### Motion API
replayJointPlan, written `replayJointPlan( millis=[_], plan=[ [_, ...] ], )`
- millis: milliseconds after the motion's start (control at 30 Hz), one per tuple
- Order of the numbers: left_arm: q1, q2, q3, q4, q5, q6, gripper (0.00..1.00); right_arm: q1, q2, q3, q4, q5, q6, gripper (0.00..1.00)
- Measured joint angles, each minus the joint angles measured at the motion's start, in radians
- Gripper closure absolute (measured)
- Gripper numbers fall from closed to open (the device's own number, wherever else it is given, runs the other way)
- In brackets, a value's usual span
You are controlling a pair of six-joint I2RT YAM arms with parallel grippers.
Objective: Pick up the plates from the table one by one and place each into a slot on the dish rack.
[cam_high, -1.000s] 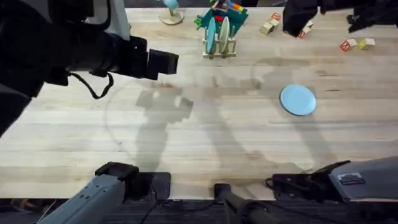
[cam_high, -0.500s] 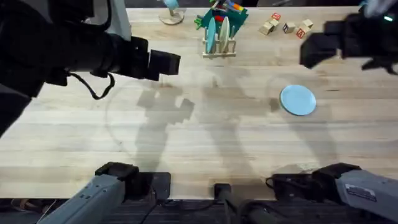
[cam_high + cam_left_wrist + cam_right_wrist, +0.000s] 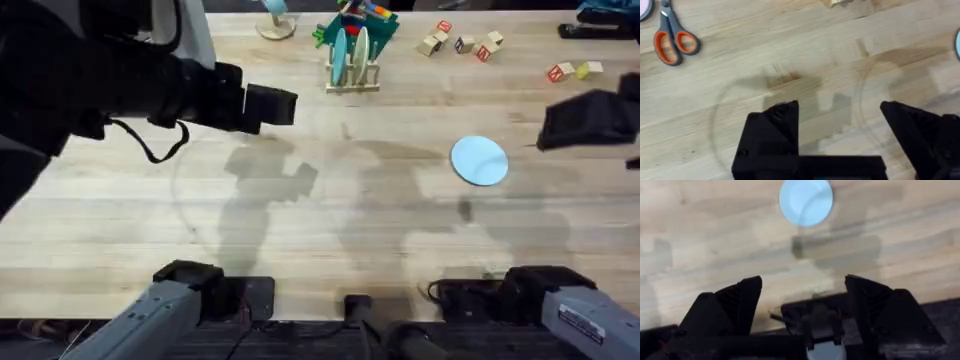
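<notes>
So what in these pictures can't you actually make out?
- Rack, overhead: too small to count the plates standing in it or tell their slots; toys crowd behind it.
- Pale object, overhead: cut off by the top edge.
- Blocks, overhead: markings too small to read.
- Left gripper, left wrist view: open, its base cut by the bottom edge.
- Right gripper, right wrist view: open; loose plate lies beyond, its rim detail blurred.

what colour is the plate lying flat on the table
Pale light blue; the plate shows best in the right wrist view.
</notes>
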Motion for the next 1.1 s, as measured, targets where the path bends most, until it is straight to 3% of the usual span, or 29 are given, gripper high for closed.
replayJointPlan(
  millis=[233,333,400,533,567,733,1100],
  plan=[
    [0.0,0.0,0.0,0.0,0.027,0.0,0.006,-0.022,-0.07,-0.003,-0.03,-0.027,-0.015,0.006],
    [0.0,0.0,0.0,0.001,0.054,-0.003,0.073,-0.022,-0.089,-0.003,-0.045,-0.03,-0.017,0.007],
    [0.0,0.0,0.0,0.003,0.078,-0.006,0.272,-0.022,-0.092,-0.003,-0.054,-0.03,-0.017,0.007],
    [-0.001,0.0,0.0,0.021,0.135,-0.006,0.908,-0.022,-0.091,-0.004,-0.054,-0.03,-0.017,0.006],
    [-0.004,0.0,0.0,0.027,0.149,-0.009,0.943,-0.022,-0.091,-0.004,-0.054,-0.03,-0.017,0.007],
    [-0.076,0.0,0.0,0.106,0.195,-0.072,0.961,-0.022,-0.091,-0.005,-0.054,-0.03,-0.017,0.007],
    [-0.367,0.082,0.0,0.39,0.23,-0.308,0.961,-0.022,-0.091,-0.005,-0.054,-0.03,-0.025,0.007]
  ],
)
